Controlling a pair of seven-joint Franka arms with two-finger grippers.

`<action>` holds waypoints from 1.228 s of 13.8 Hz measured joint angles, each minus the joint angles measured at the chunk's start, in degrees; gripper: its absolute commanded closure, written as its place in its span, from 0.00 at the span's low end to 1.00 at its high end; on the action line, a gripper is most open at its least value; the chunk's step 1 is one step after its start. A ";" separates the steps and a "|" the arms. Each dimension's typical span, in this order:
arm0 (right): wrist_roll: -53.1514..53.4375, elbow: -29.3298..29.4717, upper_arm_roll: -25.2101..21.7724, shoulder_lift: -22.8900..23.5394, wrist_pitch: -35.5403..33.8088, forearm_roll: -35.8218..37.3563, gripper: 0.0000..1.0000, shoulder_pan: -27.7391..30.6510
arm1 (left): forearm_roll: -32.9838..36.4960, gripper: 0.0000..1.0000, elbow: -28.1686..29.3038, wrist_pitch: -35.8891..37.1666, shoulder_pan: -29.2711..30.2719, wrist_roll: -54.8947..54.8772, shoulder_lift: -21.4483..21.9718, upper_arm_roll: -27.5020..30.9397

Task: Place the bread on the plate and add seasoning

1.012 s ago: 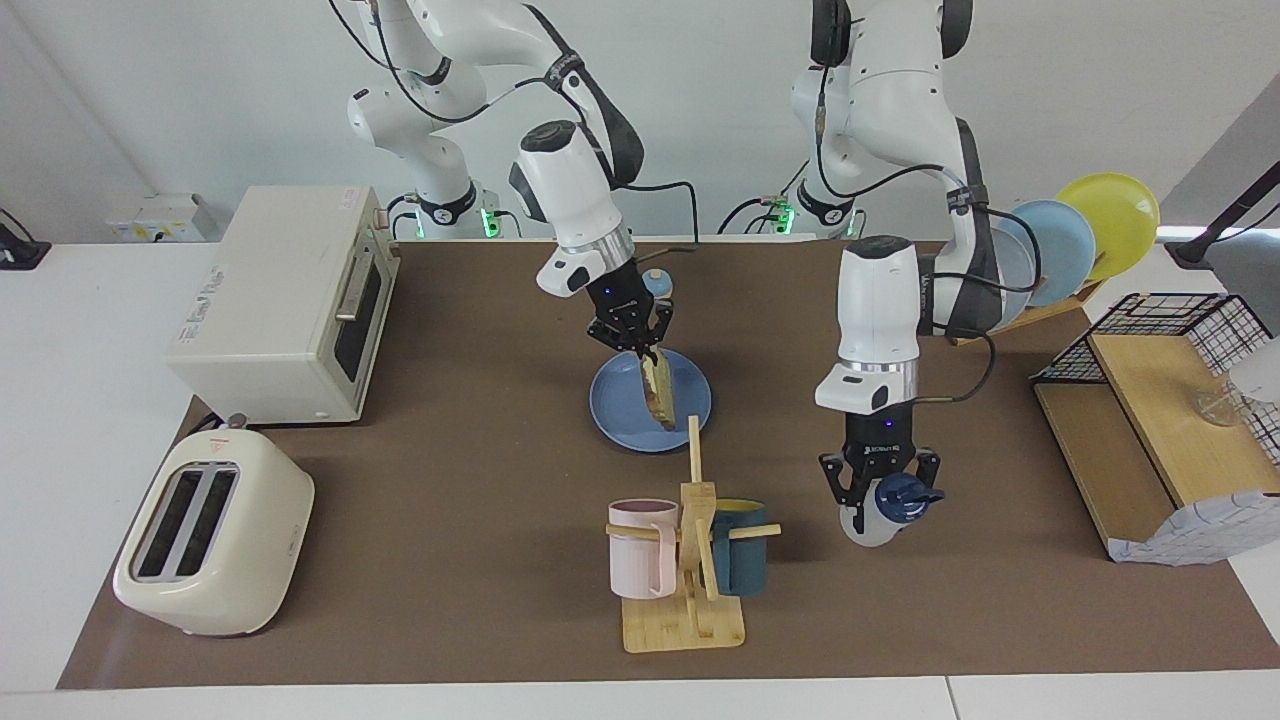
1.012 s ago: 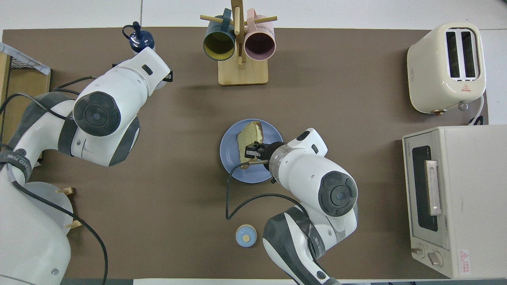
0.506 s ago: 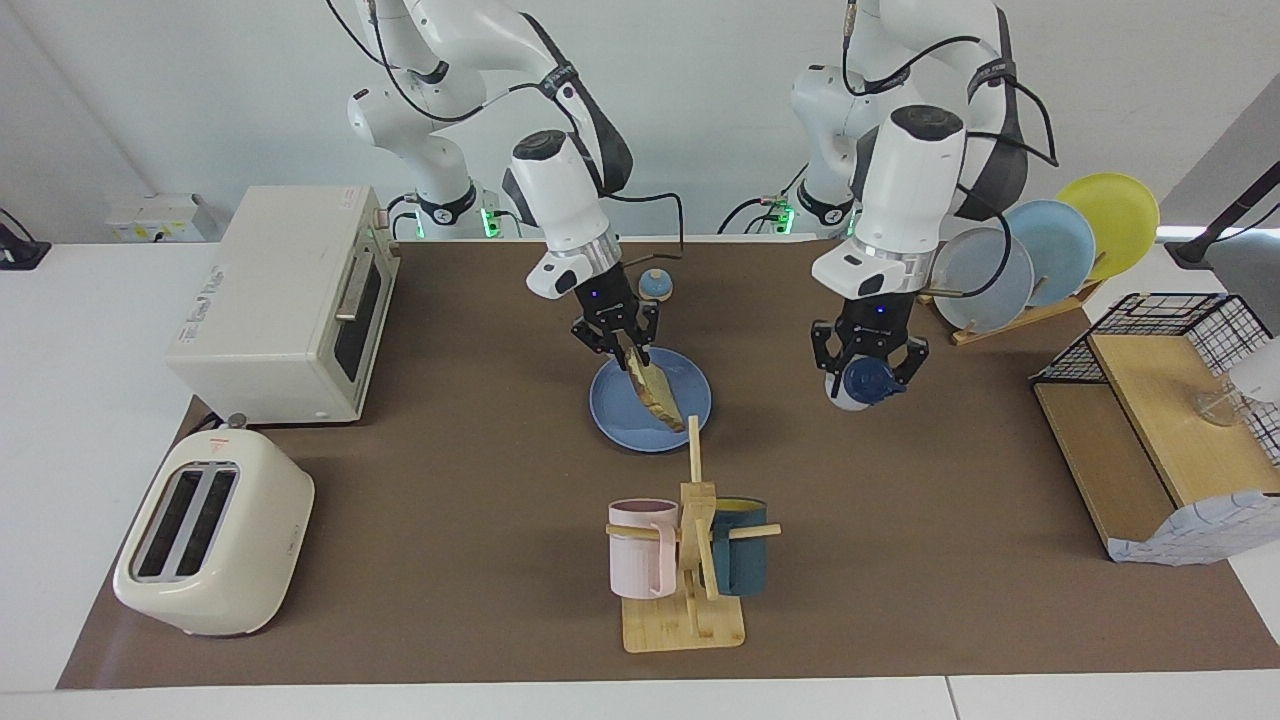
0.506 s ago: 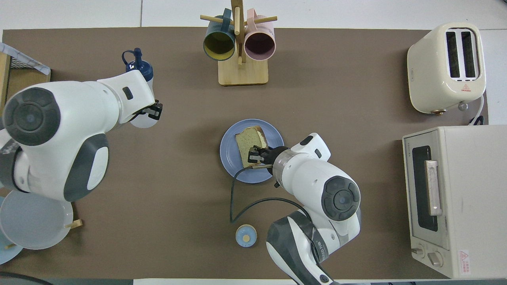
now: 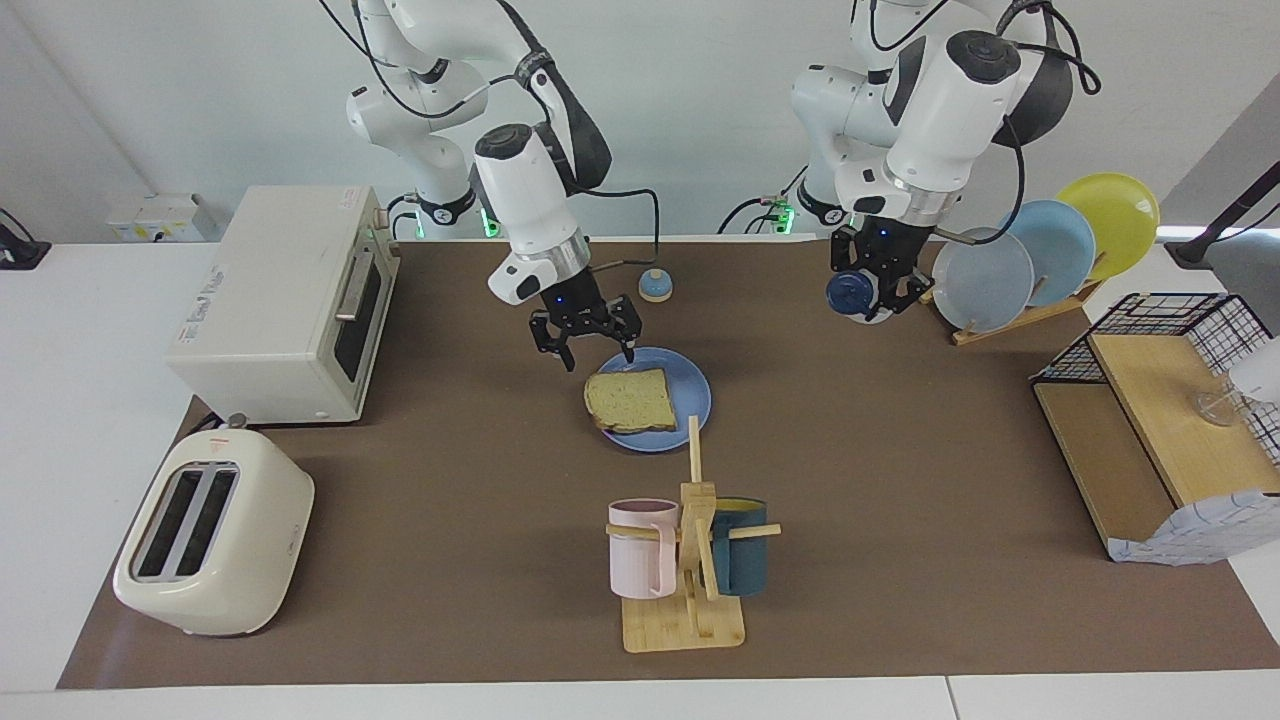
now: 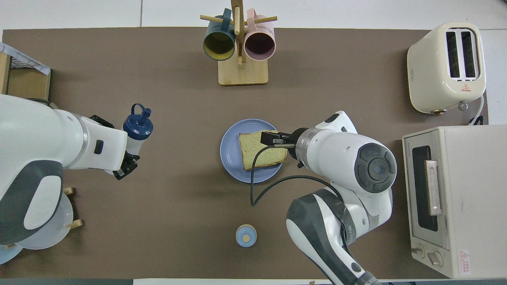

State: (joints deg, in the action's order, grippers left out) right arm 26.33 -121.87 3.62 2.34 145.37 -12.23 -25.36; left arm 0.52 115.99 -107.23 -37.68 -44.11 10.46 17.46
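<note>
The bread [image 5: 630,399] [image 6: 261,152] lies flat on the blue plate [image 5: 697,392] [image 6: 229,158] in the middle of the table. My right gripper [image 5: 597,358] [image 6: 272,139] hangs open just above the plate's edge on the right arm's side, holding nothing. My left gripper [image 5: 868,295] [image 6: 126,152] is shut on the seasoning [image 5: 848,293] [image 6: 138,126], a white bottle with a navy cap. It holds the bottle tilted in the air over the table, toward the left arm's end, beside the plate rack.
A wooden mug rack [image 5: 690,560] with a pink and a dark blue mug stands farther from the robots than the plate. A small bell [image 5: 655,285] sits nearer them. The toaster [image 5: 210,545] and toaster oven [image 5: 290,300] are at the right arm's end. A plate rack [image 5: 1040,250] and wire shelf [image 5: 1170,420] are at the left arm's end.
My right gripper opened and let go of the bread, which dropped from upright to flat on the plate. My left arm lifted the seasoning and carried it back toward the robots.
</note>
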 measured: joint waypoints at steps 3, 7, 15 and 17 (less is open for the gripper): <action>0.03 6.73 -0.01 0.32 -9.49 -1.31 0.00 0.49 | -0.10 1.00 5.17 -0.15 -4.03 -5.46 2.54 -0.17; 0.32 13.21 -0.27 1.37 -17.26 -15.73 0.00 2.33 | -0.12 1.00 10.59 -3.99 -6.44 -7.69 5.91 -0.40; 19.98 20.93 0.39 -0.63 -27.82 -20.05 0.00 -3.40 | -4.94 1.00 13.04 -8.89 -7.15 -8.80 7.29 -0.56; 22.44 20.93 0.46 -0.57 -26.93 -18.92 0.00 -6.48 | -5.14 1.00 13.54 -9.00 -7.15 -8.80 7.76 -0.55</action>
State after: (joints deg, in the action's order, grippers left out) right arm 48.78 -100.94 4.08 1.77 118.44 -31.14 -31.84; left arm -4.62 129.53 -116.23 -44.82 -52.91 18.22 16.91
